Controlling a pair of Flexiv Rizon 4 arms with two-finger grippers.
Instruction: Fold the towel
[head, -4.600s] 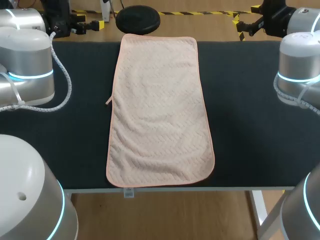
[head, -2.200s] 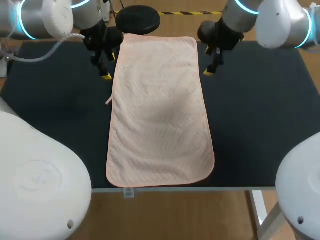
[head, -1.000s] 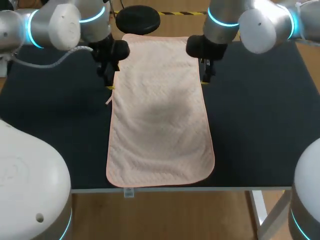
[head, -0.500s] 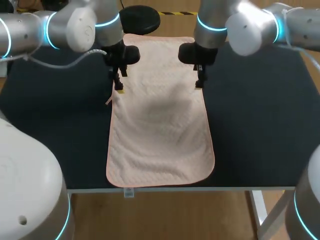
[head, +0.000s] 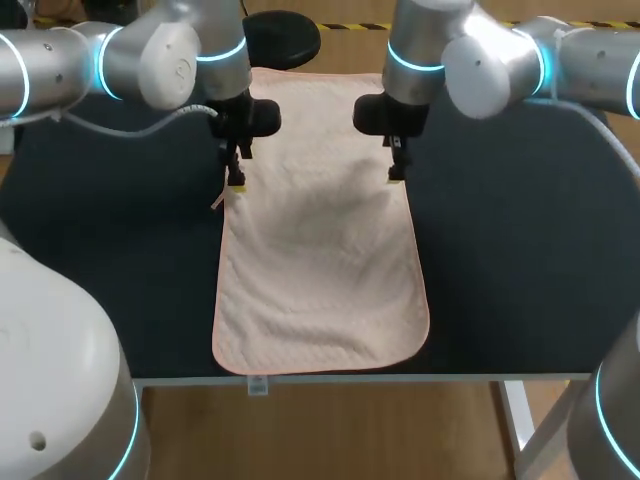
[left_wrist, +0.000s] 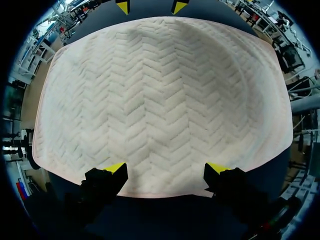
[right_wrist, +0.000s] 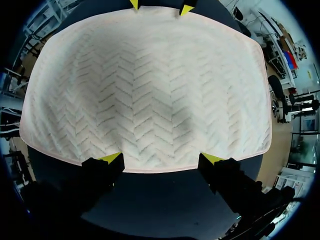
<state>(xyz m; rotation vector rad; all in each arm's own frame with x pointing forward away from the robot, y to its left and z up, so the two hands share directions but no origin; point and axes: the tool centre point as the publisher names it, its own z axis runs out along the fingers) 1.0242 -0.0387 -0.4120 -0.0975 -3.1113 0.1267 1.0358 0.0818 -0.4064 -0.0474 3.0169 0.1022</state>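
Your left gripper (head: 236, 183) and right gripper (head: 396, 175) both stand wide open, holding nothing, over the towel's (head: 320, 250) 10 and 2 o'clock edges. The towel lies flat, pale pink, middle of the table (head: 520, 250). Only the wrist views show its herringbone weave

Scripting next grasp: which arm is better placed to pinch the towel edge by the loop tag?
Left. The left claw, open, hangs over that edge of the towel, close to the tag.

Far corners of the towel (head: 320, 250) are covered; left end effector (head: 236, 183) and right end effector (head: 395, 175) contact unclear.
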